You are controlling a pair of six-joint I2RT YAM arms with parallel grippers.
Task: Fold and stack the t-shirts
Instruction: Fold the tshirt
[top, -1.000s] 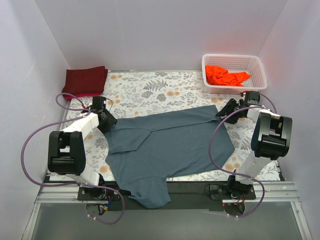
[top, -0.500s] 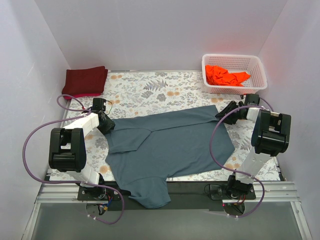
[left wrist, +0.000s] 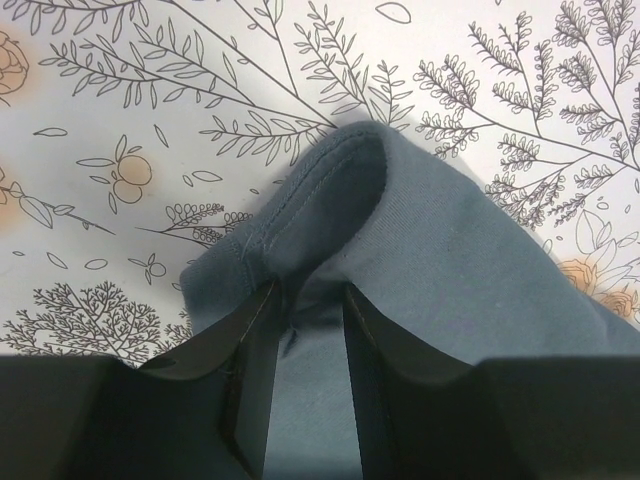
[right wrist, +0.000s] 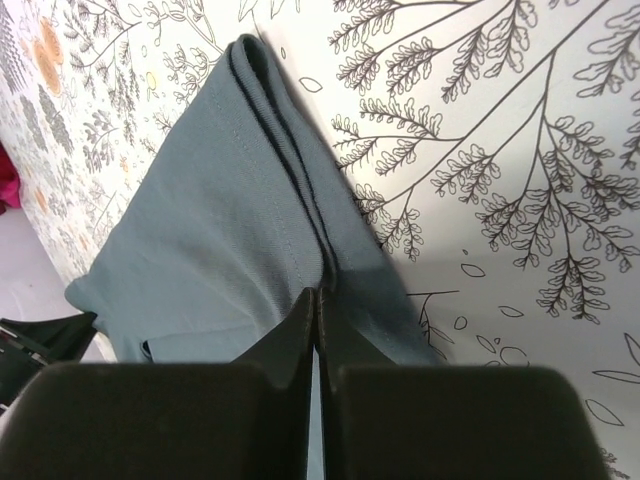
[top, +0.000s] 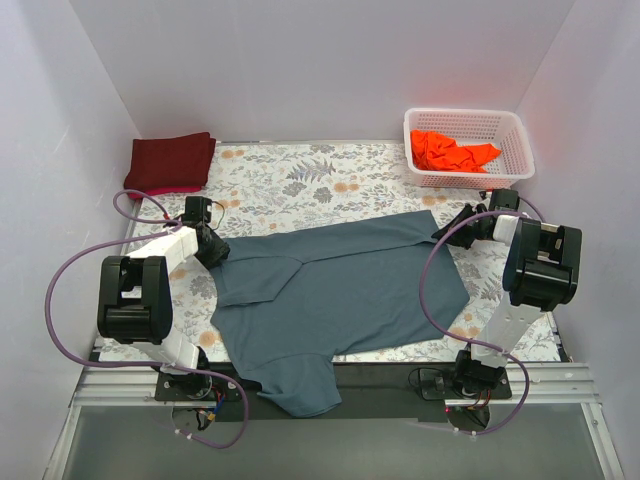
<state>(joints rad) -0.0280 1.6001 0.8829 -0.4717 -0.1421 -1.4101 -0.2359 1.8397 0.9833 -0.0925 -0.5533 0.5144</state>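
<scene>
First fold, blue-grey shirt [top: 340, 290]: L gripper [left wrist: 305, 325] narrow, pinching bunched edge; R gripper [right wrist: 316, 315] clamped tight on hem. Next I'd lift both together, carry toward near edge.

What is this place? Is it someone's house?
Likely a robot test booth, not a home: plain white walls box in a flowery table, and a left arm and right arm bolted at its edge hold a blue-grey t-shirt.

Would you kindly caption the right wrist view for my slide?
Right gripper pinches hem of slate-blue cotton t-shirt on floral-print tablecloth.
</scene>
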